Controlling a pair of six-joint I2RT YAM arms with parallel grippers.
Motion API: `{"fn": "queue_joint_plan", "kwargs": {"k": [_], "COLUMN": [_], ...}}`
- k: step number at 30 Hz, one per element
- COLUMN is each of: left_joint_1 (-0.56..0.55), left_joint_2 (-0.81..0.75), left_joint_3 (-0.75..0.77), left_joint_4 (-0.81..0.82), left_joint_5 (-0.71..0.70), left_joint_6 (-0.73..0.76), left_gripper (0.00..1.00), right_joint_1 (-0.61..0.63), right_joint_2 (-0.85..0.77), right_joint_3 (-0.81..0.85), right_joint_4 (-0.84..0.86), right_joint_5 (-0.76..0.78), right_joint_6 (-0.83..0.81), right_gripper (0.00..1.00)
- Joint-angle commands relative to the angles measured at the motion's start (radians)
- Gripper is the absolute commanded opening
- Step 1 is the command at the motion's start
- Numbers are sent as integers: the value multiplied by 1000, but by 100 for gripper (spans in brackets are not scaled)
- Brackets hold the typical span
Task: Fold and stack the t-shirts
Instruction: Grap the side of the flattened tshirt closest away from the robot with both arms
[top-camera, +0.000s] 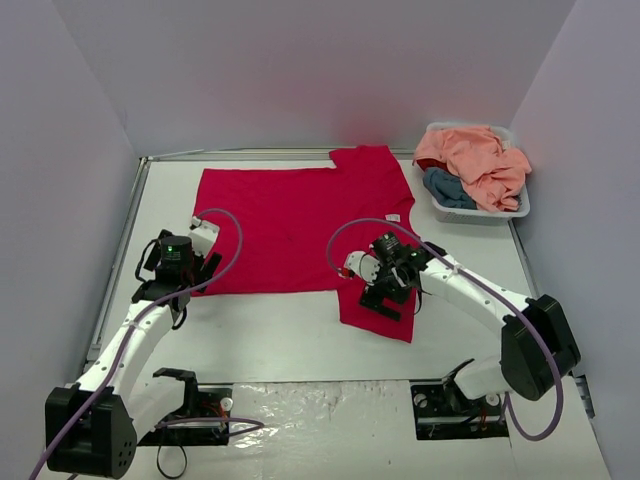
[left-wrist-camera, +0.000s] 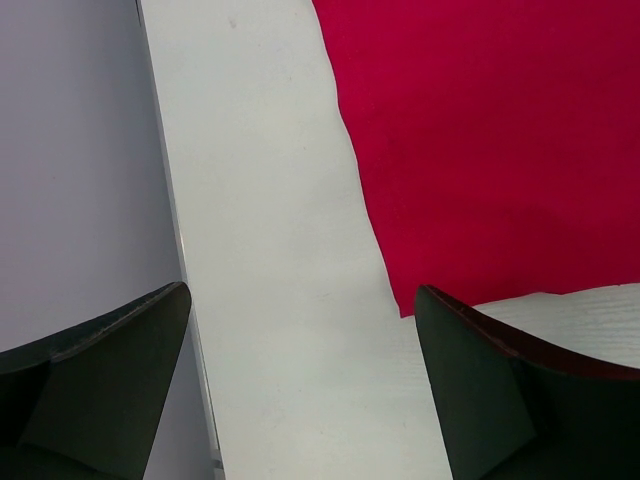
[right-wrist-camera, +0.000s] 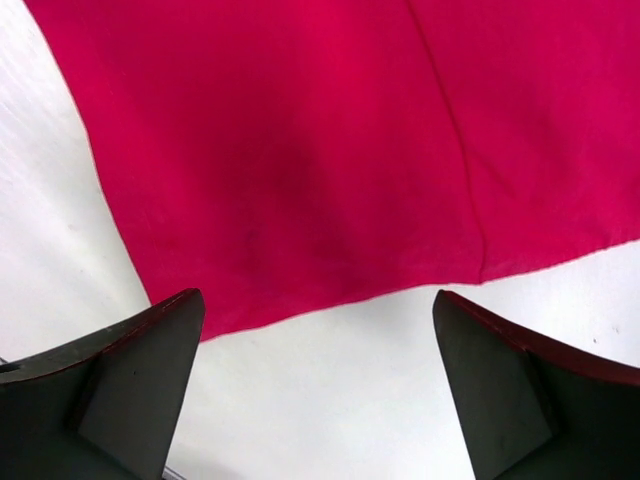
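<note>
Crimson-red soft cloth t-shirt lies flat on the white table: light, limp, probably best pinched at its near-edge corners. Both jaws gape wide, empty.

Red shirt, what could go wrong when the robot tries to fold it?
1. The open left gripper hangs mostly over bare table. The shirt corner lies just at one side, so it might close on nothing.
2. The open right gripper sits over the sleeve edge. A pinch there could bunch the flat cloth and make a crooked fold.
</note>
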Motion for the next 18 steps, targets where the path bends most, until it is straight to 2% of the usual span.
{"fn": "queue_joint_plan", "kwargs": {"k": [1,13,17,18], "left_joint_1": [5,5,5,5], "left_joint_2": [-2,25,24,24], "left_joint_3": [39,34,30,30], "left_joint_4": [0,6,4,4], "left_joint_5": [-17,-26,-23,-23], "left_joint_6": [22,13,11,10], "left_gripper": [94,94,94,94], "right_joint_1": [8,49,98,111], "right_joint_2": [26,16,-7,-15], "right_joint_3": [39,104,99,89], "right_joint_4": [-89,-313,-339,-342], "right_joint_5": [89,101,107,107], "right_joint_6": [-41,-18,37,42], "right_gripper": [93,92,95,100]}}
